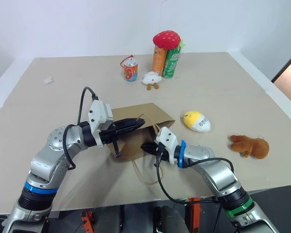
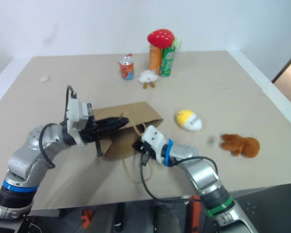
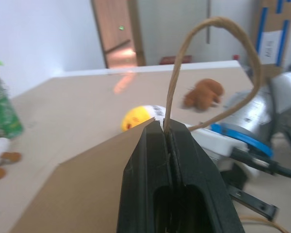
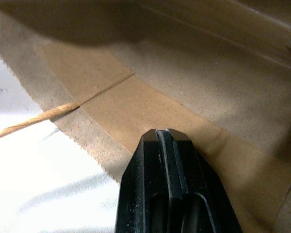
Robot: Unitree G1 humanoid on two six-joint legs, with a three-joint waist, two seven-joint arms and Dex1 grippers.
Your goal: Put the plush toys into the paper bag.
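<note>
We saw a flat brown paper bag at the centre of the frame on a beige table. Our left gripper, coming in from the left, had its jaws pinched shut on the bag's upper cord handle. Our right gripper, from the lower right, had its jaws pressed together, its tip resting just inside the bag's lower lip and seemingly holding nothing. To open the mouth well, we judged the left should lift the top layer while the right pinned the bottom layer down. The yellow and white egg toy lay right of the bag, near it. The brown animal toy lay farther right, well apart from both grippers.
</note>
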